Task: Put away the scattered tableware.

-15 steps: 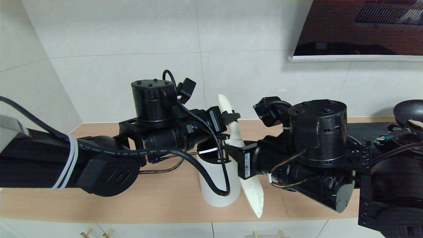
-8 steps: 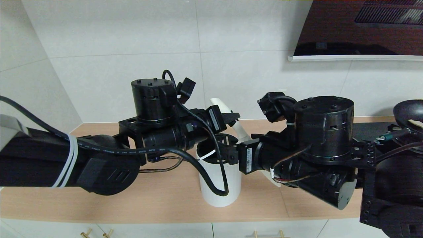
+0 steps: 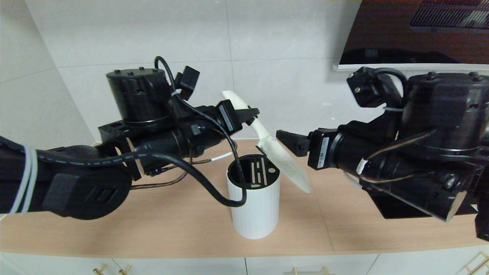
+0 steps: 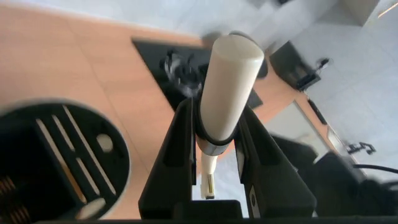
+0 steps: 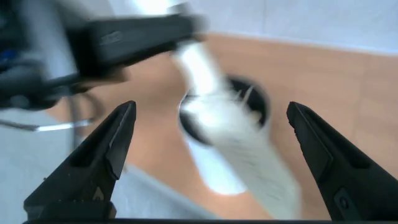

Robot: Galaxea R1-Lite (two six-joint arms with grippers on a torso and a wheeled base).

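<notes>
White knife (image 3: 282, 160) hangs tilted in our left gripper (image 3: 249, 114), which clamps its handle; the blade points toward 5 o'clock past the holder's (image 3: 254, 206) 2 o'clock rim. Our right gripper (image 5: 211, 106), jaws spread wide and empty, sits at the blade's 3 o'clock.

The knife (image 3: 282, 159) looks like smooth matt white plastic, blade a bit chalky. The utensil holder (image 3: 254, 210) is finely ribbed white plastic with a matt black slotted insert (image 3: 258, 172). Matt wood-grain countertop (image 3: 153, 225), satin wall tiles (image 3: 286, 34).
</notes>
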